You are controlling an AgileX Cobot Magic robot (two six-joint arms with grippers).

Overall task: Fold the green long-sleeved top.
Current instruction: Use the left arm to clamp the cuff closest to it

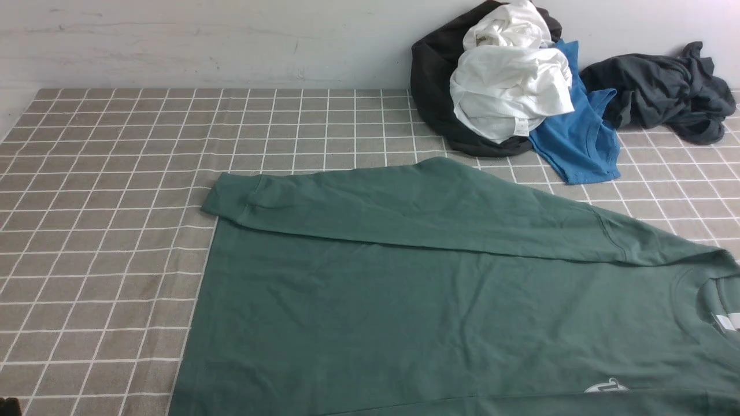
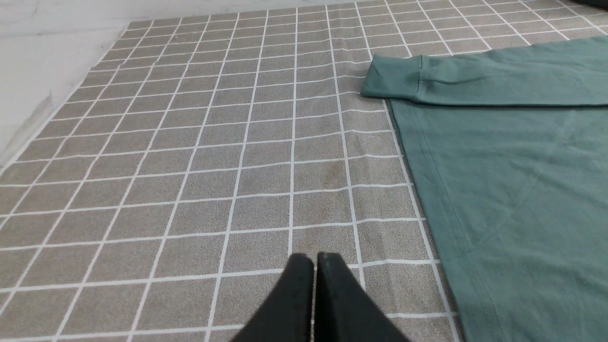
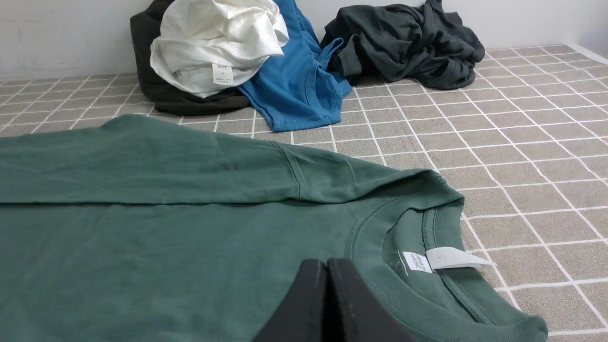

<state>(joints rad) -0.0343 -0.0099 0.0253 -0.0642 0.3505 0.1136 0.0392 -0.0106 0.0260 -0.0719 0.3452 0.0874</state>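
The green long-sleeved top [image 1: 404, 300] lies flat on the checked tablecloth, collar [image 1: 708, 289] to the right and hem to the left. One sleeve is folded across its far side, with the cuff [image 1: 228, 199] at the left. In the left wrist view my left gripper [image 2: 314, 259] is shut and empty over bare cloth, beside the top's hem [image 2: 498, 190]. In the right wrist view my right gripper [image 3: 327, 263] is shut and empty above the top [image 3: 166, 247], close to the collar and its white label [image 3: 446, 259]. Neither gripper shows in the front view.
At the back right against the wall lies a pile of a black garment [image 1: 433, 86], a white garment [image 1: 509, 81] and a bright blue T-shirt [image 1: 578, 138]. A dark grey garment [image 1: 659, 92] lies further right. The checked tablecloth [image 1: 115, 202] covers the table.
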